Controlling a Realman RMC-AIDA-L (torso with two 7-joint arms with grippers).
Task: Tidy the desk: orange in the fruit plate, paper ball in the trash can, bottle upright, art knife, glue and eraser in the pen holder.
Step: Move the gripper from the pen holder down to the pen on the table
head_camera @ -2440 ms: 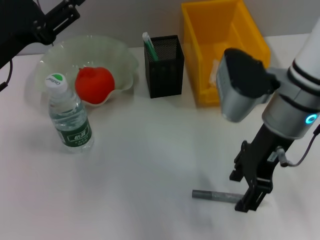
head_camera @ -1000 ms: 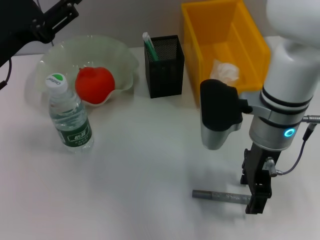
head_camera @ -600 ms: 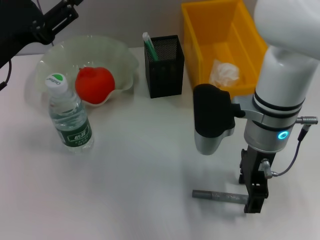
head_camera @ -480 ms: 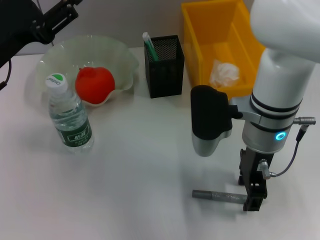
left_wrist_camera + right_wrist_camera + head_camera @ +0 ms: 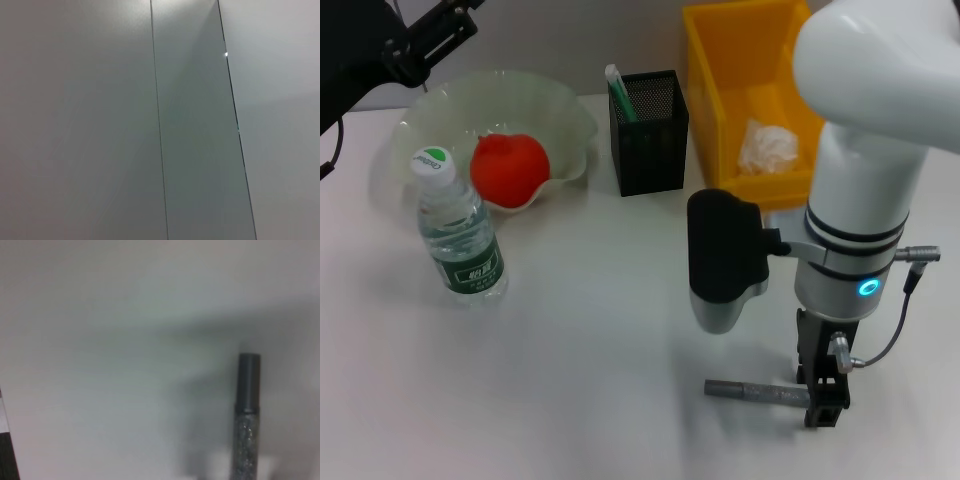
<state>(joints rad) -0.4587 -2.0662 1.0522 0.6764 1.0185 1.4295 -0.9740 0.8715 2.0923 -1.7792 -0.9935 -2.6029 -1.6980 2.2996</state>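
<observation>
Gleaming white, the desk (image 5: 590, 330) sits under a grey wall. Right gripper (image 5: 823, 400) points straight down, fingers straddling one end of the grey glue stick (image 5: 755, 391) lying flat, jaws apart. Left gripper (image 5: 430, 40) hangs parked above the plate (image 5: 560, 110); its jaws, can't tell.

From my seat, the bottle (image 5: 459, 231) stands upright at the desk's left, just in front of the fruit plate (image 5: 550, 110), which holds the orange (image 5: 509, 168). The pen holder (image 5: 649, 130) sits right of the plate, the trash can (image 5: 760, 90) beyond it with the paper ball (image 5: 767, 148) inside. The glue (image 5: 755, 391) lies near front, right, under my right gripper (image 5: 823, 395).
</observation>
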